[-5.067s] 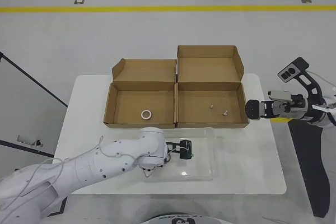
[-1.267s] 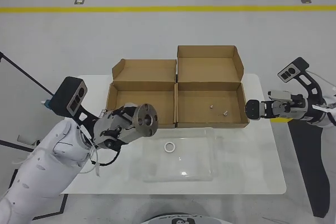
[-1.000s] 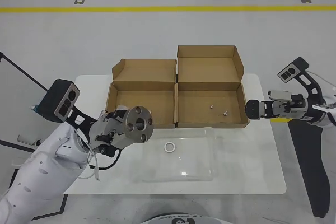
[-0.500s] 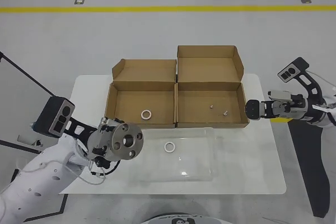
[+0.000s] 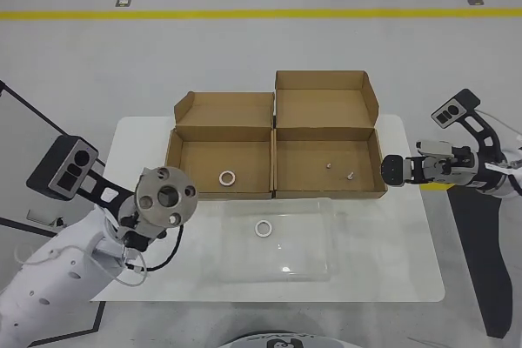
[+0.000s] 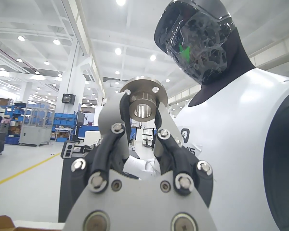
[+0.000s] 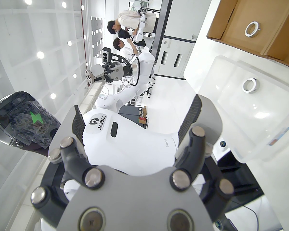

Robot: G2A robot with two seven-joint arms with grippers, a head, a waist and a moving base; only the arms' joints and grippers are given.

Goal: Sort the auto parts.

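In the lower left of the top view, the left gripper (image 6: 141,111) was held up above the left part of the white rectangular table (image 5: 130,148), pointing upward toward the camera. Its two black-padded fingers (image 6: 124,106) were closed narrowly on the short sleeve of a silver metal flanged bushing (image 6: 142,102), a round disc with small holes around a central bore. From above, the disc's flat face (image 5: 165,198) was turned to the camera, just left of and below the near left corner of the cardboard boxes.

At the right edge of the top view, the right gripper (image 5: 391,170) was held well above the table, pointing sideways, in the frame just beside the outer wall of the right-hand box. In its own wrist view, its fingers (image 7: 195,111) were spread wide with nothing between them.

In the upper middle of the top view, two open brown cardboard boxes stood side by side, touching, with their lids folded back. The left brown cardboard box (image 5: 178,170) held one white ring (image 5: 228,178) near its front wall. The right brown cardboard box (image 5: 365,157) held two tiny metal fasteners (image 5: 329,163), too small to identify further.

Below the boxes in the frame, a clear plastic tray (image 5: 322,261) lay on the table, its far edge near the boxes' front walls. A second pale ring (image 5: 264,229) lay flat inside the tray, in its upper left part, well apart from both grippers.
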